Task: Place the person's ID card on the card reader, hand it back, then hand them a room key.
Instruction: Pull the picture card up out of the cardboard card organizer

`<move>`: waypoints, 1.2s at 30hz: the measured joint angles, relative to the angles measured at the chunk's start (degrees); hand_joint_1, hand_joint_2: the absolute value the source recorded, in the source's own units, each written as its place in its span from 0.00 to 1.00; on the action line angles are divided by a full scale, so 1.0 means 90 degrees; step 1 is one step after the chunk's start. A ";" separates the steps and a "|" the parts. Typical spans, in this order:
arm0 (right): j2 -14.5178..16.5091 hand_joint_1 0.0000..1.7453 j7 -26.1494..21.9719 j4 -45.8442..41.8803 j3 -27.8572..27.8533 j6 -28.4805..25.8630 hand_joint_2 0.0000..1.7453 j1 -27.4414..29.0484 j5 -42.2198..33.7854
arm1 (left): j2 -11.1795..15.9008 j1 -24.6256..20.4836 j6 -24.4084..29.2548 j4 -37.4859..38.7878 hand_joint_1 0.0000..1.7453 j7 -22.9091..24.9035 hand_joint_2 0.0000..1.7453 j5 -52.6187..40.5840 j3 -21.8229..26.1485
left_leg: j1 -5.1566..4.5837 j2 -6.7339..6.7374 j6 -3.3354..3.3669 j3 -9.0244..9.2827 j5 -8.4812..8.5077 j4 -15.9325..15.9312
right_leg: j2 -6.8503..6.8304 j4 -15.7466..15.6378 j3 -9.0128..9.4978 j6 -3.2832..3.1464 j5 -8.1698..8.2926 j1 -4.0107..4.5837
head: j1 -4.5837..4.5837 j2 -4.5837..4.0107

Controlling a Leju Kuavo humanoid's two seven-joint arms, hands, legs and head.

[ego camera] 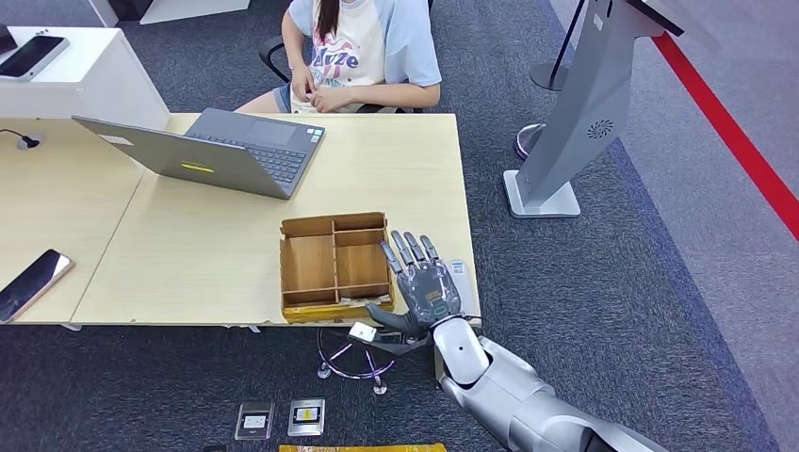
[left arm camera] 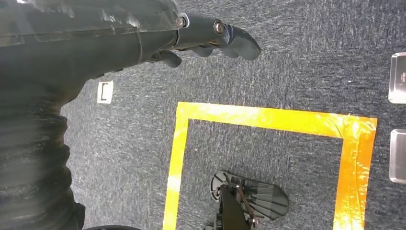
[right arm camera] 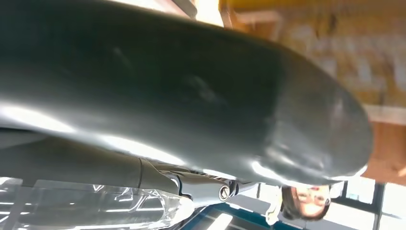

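right hand open, fingers spread, empty beside wooden tray; shirt print partly readable.

Open grey laptop on the wooden table, phone near its left edge.

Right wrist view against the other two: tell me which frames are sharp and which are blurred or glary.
Head view: evenly lit and sharp, from the silver right hand to the brown cardboard divider box. Left wrist view: the yellow floor tape is crisp, with glare on the dark left hand. Right wrist view: the thick grey thumb is close and soft, and the background is blurred.
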 joint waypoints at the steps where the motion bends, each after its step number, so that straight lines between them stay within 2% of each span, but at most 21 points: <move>1: -0.0012 0.00 -0.0019 0.0009 0.0000 0.0010 0.00 0.0018 -0.0004 | -0.0001 0.0002 0.0013 0.0000 0.00 -0.0025 1.00 0.0038 -0.0005 | 0.0000 0.0000 0.0000 0.0000 0.0000 0.0000 | 0.0000 0.0000 0.0000 0.0000 0.0000 0.0000 | 0.0000 -0.0001; 14: -0.0131 0.00 -0.0087 0.0056 0.0000 -0.0140 0.00 0.0229 0.0037 | -0.0001 0.0072 0.0058 0.0000 0.00 -0.0156 1.00 0.0379 -0.0067 | 0.0000 0.0000 0.0000 0.0000 0.0000 0.0000 | 0.0000 0.0000 0.0000 0.0000 0.0000 0.0000 | 0.0000 0.0000; 23: -0.0223 0.00 -0.0067 -0.0082 -0.0097 -0.0152 0.00 0.0436 0.0643 | -0.0001 0.0078 0.0077 0.0000 0.00 -0.0197 1.00 0.0513 -0.0123 | 0.0000 0.0000 0.0000 0.0000 0.0000 0.0000 | 0.0000 0.0000 0.0000 0.0000 0.0000 0.0000 | 0.0001 0.0000; 36: -0.0243 0.00 -0.0369 -0.0492 -0.0566 -0.0157 0.00 0.0673 0.1178 | -0.0001 0.0066 0.0123 0.0000 0.00 -0.0242 1.00 0.0652 -0.0277 | 0.0000 0.0000 0.0000 0.0000 0.0000 0.0000 | 0.0000 0.0000 0.0001 0.0000 0.0000 0.0000 | 0.0000 0.0001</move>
